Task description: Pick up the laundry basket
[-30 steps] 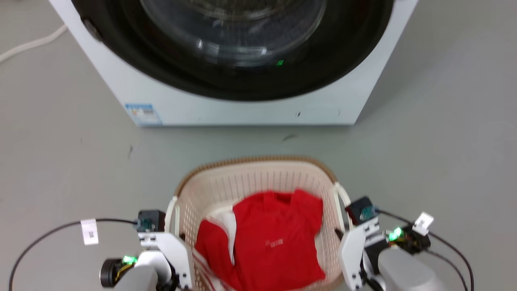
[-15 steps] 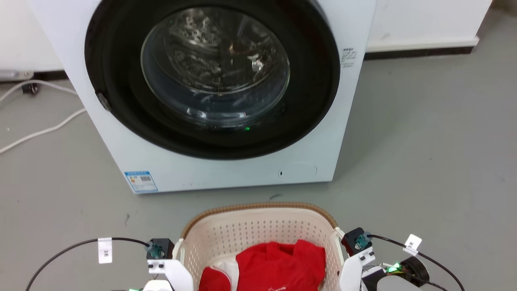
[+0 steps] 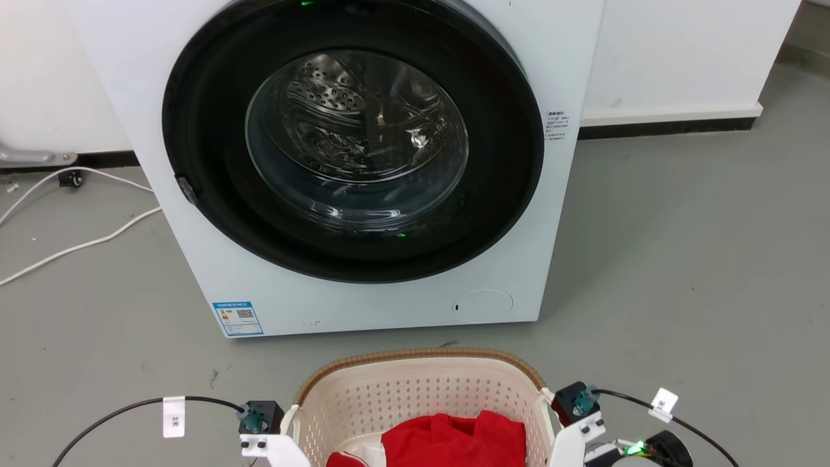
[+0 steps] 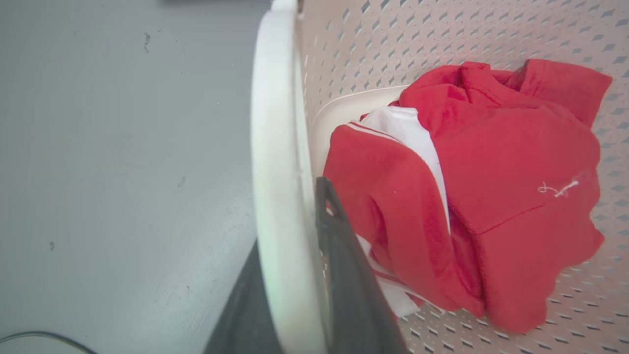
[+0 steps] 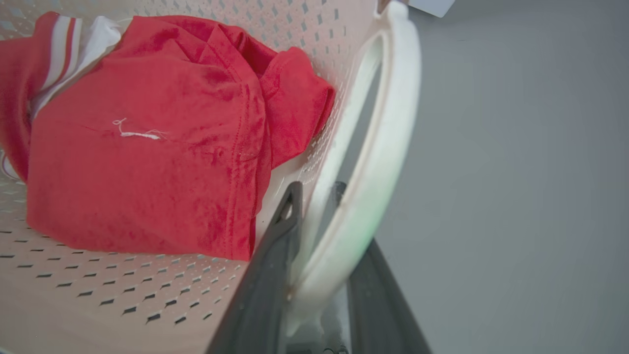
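Dark fingers [image 4: 344, 275] of the left gripper [image 4: 290, 216] straddle the white plastic left handle [image 4: 275, 147], one inside the basket wall and one outside. The bar fills the gap between them, so they look clamped on it. Opposite, the right gripper [image 5: 317, 189] has its two fingers [image 5: 268, 275] pinched on the lower part of the white plastic right handle [image 5: 388, 123].

Both handles belong to the laundry basket [image 3: 421, 389], a small cream-white perforated plastic tub with a brown woven-look rim. It sits between the two arms at the bottom of the head view, in front of a white front-loading washing machine [image 3: 350, 162] on the grey floor [image 3: 681, 259]. Whether its base is off the floor I cannot tell.

The step in hand looks like the lift itself. Done well, both arms would rise together at one rate so the rim stays level. The squeeze should be firm, since the loops are thin and smooth and could slide between the pads. A straight upward path would stay clear of the machine's front.

Inside the basket a crumpled red garment with white stripes [image 4: 491, 172] lies on the perforated bottom, just beside each inner finger. It looks light and unlikely to shift much. Through the machine's round glass door I see bare steel drum and no laundry.
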`<state>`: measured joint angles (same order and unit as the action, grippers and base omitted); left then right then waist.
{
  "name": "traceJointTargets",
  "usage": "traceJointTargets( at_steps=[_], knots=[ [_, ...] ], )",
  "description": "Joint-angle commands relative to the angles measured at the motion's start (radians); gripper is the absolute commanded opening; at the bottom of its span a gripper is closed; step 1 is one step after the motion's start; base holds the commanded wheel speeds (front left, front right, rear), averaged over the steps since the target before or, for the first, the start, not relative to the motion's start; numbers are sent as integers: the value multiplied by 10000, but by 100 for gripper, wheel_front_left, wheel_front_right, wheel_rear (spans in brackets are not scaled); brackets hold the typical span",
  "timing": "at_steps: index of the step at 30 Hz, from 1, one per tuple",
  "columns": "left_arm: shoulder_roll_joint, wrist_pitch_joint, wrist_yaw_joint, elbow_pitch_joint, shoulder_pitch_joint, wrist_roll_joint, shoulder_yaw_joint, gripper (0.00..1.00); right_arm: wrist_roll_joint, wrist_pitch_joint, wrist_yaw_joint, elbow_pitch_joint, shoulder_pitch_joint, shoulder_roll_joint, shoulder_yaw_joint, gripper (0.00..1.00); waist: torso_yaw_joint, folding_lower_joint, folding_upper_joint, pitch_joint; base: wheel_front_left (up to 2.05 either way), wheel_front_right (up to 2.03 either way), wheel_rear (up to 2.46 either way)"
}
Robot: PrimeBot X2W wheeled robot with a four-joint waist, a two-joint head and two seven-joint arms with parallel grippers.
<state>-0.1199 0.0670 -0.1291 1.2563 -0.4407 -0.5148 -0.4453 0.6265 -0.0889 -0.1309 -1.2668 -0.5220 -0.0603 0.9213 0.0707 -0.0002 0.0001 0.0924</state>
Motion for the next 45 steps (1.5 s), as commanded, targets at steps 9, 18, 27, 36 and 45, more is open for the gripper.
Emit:
traceJointTargets(
  at_steps=[9, 18, 27, 36, 45],
  knots=[
    [-377, -212, -13, 50, 223, -391, -442, 0, 360, -138, 3, -133, 296, -312, 239, 0, -101, 2, -1, 277, 0, 0, 0],
    [-438, -433, -13, 96, 231, -704, -764, 0, 584, -167, 3, -188, 360, -282, 397, 0, -105, 2, -1, 373, 0, 0, 0],
    [-458, -527, -13, 153, 202, -1000, -1038, 0, 752, -178, 3, -225, 358, -272, 554, 0, -111, 2, -1, 416, 0, 0, 0],
    [-465, -534, -13, 207, 247, -1286, -1251, 0, 919, -207, 3, -240, 390, -291, 707, 0, -125, 2, -1, 448, 0, 0, 0],
    [-487, -600, -13, 243, 191, -1468, -1441, 0, 1076, -166, 3, -249, 369, -297, 867, 0, -146, 2, -1, 453, 0, 0, 0]
  ],
)
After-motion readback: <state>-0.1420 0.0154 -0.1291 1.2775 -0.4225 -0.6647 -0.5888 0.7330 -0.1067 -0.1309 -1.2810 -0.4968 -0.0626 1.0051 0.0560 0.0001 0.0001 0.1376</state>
